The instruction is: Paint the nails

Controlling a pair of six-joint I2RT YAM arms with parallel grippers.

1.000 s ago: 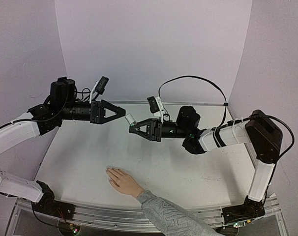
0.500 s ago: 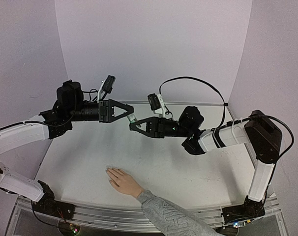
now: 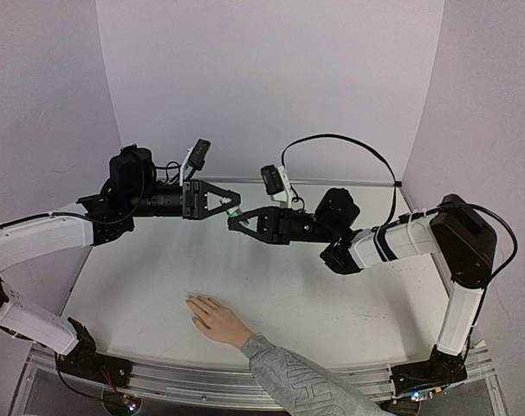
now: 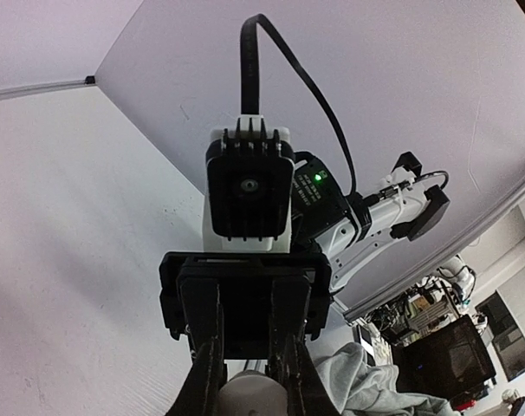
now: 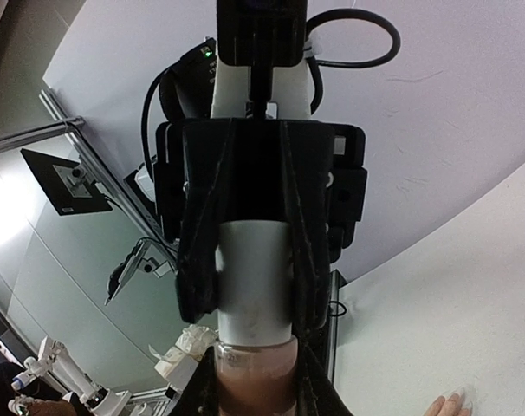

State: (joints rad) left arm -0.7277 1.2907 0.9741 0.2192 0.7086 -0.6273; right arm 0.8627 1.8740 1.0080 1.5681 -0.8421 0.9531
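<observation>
Above the worktop, tip to tip in mid-air: left end effector pinched shut on the white cap, right end effector clamped on the bottle of pinkish-brown polish beneath that cap. Near the front edge, flat and palm down, well apart from both arms: the hand, pale nails at its far end.

Risks turning the whole bottle inside the right grip instead of loosening the cap, given smooth glass and a narrow hold. Could tilt the opened bottle and spill polish onto the worktop or the grey sleeve. Might also scrape the brush against the neck through an off-axis pull.
</observation>
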